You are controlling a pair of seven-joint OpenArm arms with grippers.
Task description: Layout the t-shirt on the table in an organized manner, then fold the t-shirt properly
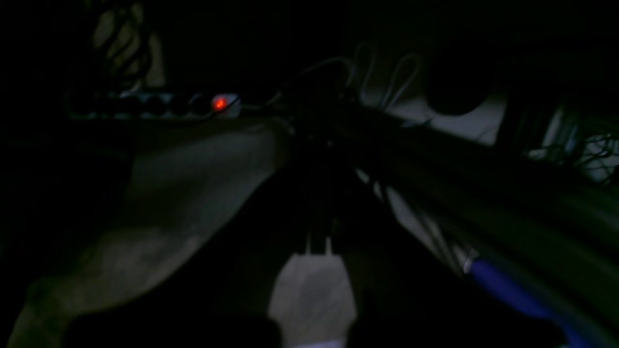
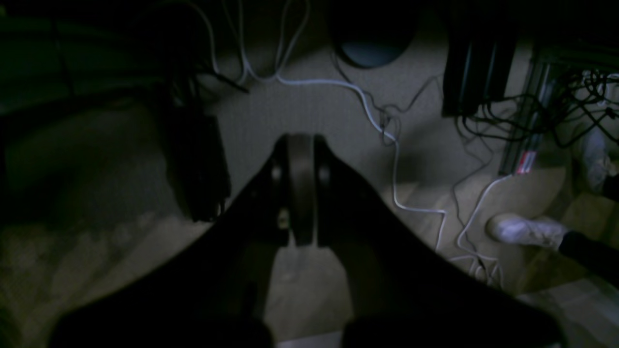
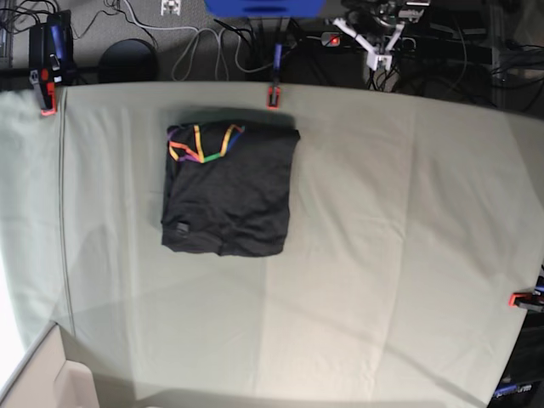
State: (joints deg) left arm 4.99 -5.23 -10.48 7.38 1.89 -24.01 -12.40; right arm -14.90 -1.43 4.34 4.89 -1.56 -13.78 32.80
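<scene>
Pale greenish-grey cloth covers the table (image 3: 382, 255), which fills nearly the whole base view; faint creases run across it, and a shadowed band lies along the lower edge of the frame. At the lower left corner of that view a beige surface (image 3: 38, 378) shows beyond the cloth's edge. A red-orange clamp (image 3: 520, 298) grips the table at the right edge of the frame.

Above centre and left of the middle lies the t-shirt (image 3: 229, 187), black, folded into a compact near-square packet resting flat on the cloth, its rainbow-coloured line graphic (image 3: 204, 144) facing up along the packet's upper left edge. A small tag-like patch sits near its lower left corner. No arm reaches over the table in this view.

Just above the shirt, at the table's far edge, a second clamp (image 3: 273, 96) is fixed; a third (image 3: 48, 100) sits at the upper left. Beyond the edge lie grey cables, a dark round object (image 3: 127, 59) and a blue box (image 3: 263, 7).

Both wrist views are dark and look at the floor. Left gripper (image 1: 316, 241): fingers together, holding nothing visible; a power strip with a lit red switch (image 1: 220, 103) appears at upper left. Right gripper (image 2: 301, 188): jaws pressed together, empty; white cables (image 2: 394, 159) trail over carpet, and a white shoe (image 2: 524, 231) shows at right.
</scene>
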